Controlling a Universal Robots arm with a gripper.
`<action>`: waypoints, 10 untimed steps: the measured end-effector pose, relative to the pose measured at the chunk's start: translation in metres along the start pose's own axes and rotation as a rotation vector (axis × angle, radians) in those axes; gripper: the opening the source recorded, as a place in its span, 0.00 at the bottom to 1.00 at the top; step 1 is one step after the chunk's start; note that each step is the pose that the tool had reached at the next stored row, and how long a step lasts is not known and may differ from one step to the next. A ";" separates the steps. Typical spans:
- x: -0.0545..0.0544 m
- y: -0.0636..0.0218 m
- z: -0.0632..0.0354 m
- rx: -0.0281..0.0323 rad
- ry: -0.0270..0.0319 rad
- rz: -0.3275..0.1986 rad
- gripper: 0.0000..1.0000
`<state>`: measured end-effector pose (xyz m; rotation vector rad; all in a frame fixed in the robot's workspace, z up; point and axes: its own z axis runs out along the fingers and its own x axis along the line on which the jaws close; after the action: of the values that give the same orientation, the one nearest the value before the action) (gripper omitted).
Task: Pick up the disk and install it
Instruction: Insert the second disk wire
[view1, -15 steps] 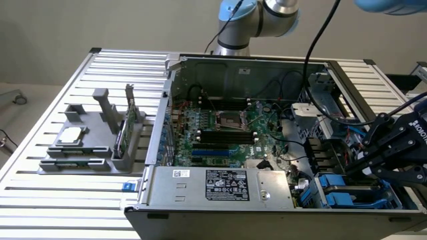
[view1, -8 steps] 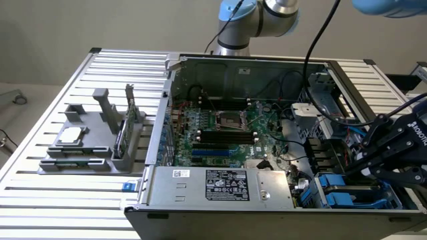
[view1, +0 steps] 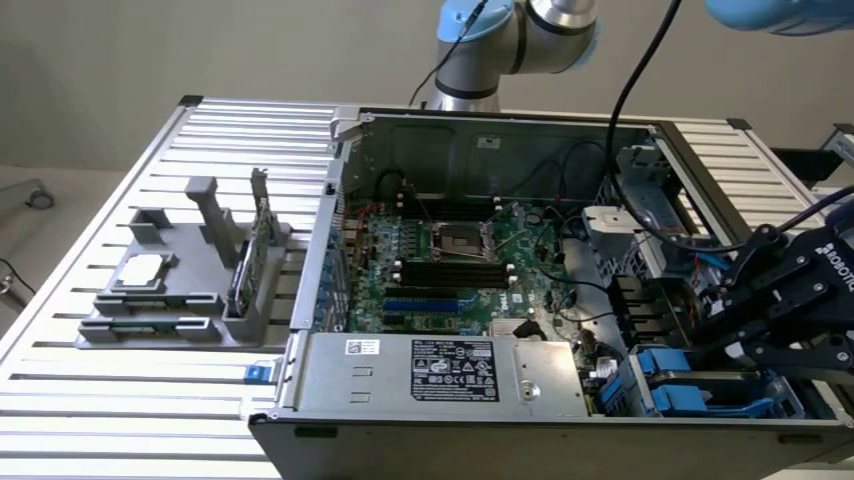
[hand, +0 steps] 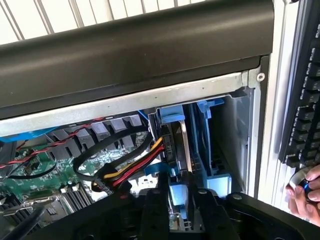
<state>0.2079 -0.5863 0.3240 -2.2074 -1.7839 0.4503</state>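
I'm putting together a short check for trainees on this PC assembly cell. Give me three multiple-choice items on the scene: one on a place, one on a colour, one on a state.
1. Where is the end effector?
A. over the grey fixture
B. at the drive bay on the exterior view's right
C. above the processor socket

2. What colour are the carrier rails in the bay?
A. blue
B. red
C. yellow

3. How does the computer case stand?
A. closed
B. side panel off, motherboard exposed
C. upside down

Answers:
1 B, the end effector sits low by the bay at the case's corner.
2 A, blue plastic shows there in both views.
3 B, the motherboard lies open to view.
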 end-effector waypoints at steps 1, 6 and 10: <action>0.000 -0.0005 -0.0010 0.0012 0.0000 0.000 0.29; -0.001 -0.0042 -0.0021 0.0104 -0.0021 0.000 0.47; -0.003 -0.0133 0.0002 0.0133 -0.0028 0.000 0.47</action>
<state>0.1953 -0.5867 0.3293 -2.1993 -1.7768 0.4642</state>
